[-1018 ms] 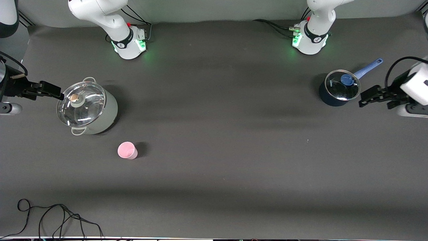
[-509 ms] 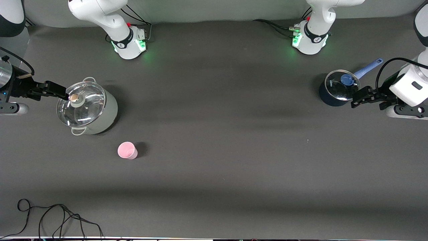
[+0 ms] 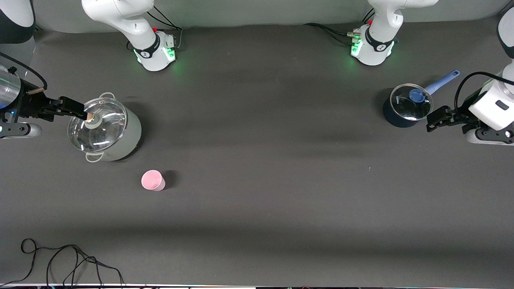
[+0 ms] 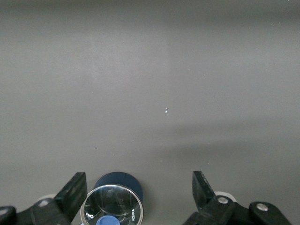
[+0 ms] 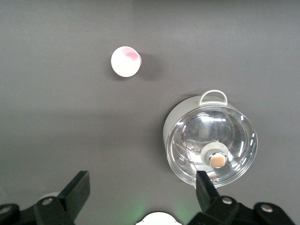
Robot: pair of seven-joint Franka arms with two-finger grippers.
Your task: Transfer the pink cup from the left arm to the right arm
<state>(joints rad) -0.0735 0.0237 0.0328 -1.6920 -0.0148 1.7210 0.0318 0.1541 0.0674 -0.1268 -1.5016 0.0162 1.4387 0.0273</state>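
table [image 3: 261, 160]: dark grey cloth | wall [image 3: 261, 12]: grey | cable [image 3: 72, 261]: black

1. The counter [image 3: 257, 224] looks covered in a dark grey matt sheet, smooth and without shine.
2. The cup [image 3: 152, 180] looks like pale pink plastic, plain and matt.
3. The grey pot [image 3: 126, 140] has a smooth, softly satin wall; its lid [image 3: 98, 126] is clear glossy glass with a bright metal rim and a tan knob [image 5: 217, 160].
4. The dark blue pan [image 3: 395, 116] looks matt; its glass lid [image 3: 405, 110] glints, with a blue plastic-looking knob.
5. Both arms wear glossy white shells; the left hand [image 3: 433, 119] and right hand [image 3: 78, 110] are matt black.
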